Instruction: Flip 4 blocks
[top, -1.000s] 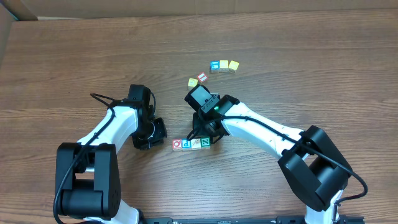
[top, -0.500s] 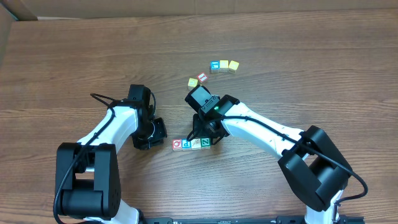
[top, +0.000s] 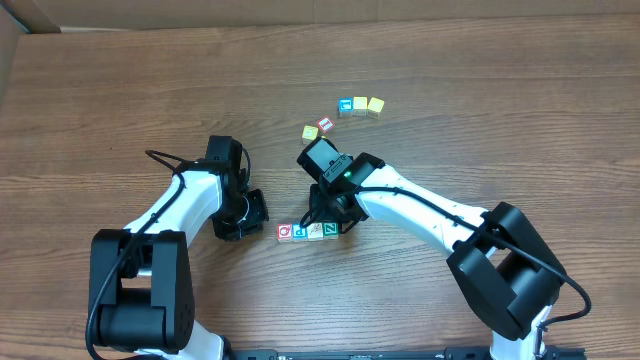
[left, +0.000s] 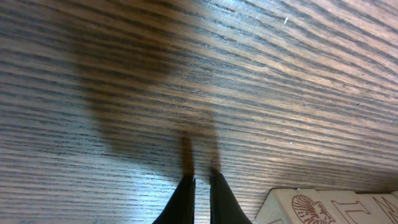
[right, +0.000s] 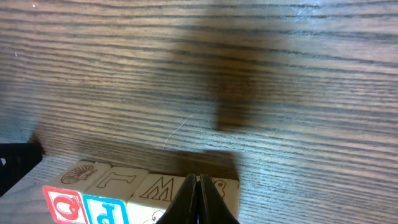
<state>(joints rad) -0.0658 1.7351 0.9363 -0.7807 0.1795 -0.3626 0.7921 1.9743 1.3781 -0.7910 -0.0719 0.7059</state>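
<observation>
Left pincer (left: 202, 182) and right pincer (right: 199, 182) both sit pinched shut, empty. I read Q, P and Z on the blocks (top: 308, 231) rowed on the counter (top: 480, 120) at the right pincer's tips; nothing has shifted since a second ago.

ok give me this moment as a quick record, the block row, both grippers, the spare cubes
row: four touching cubes, in overhead order red Q block, blue P block, pale block, green Z block
right: right gripper shut, empty, tips at the pale/Z end; contact unclear
left: left gripper shut, empty, beside the Q end, apart from it
spares: yellow cube, red cube, blue cube, two more yellow cubes, all beyond the row
</observation>
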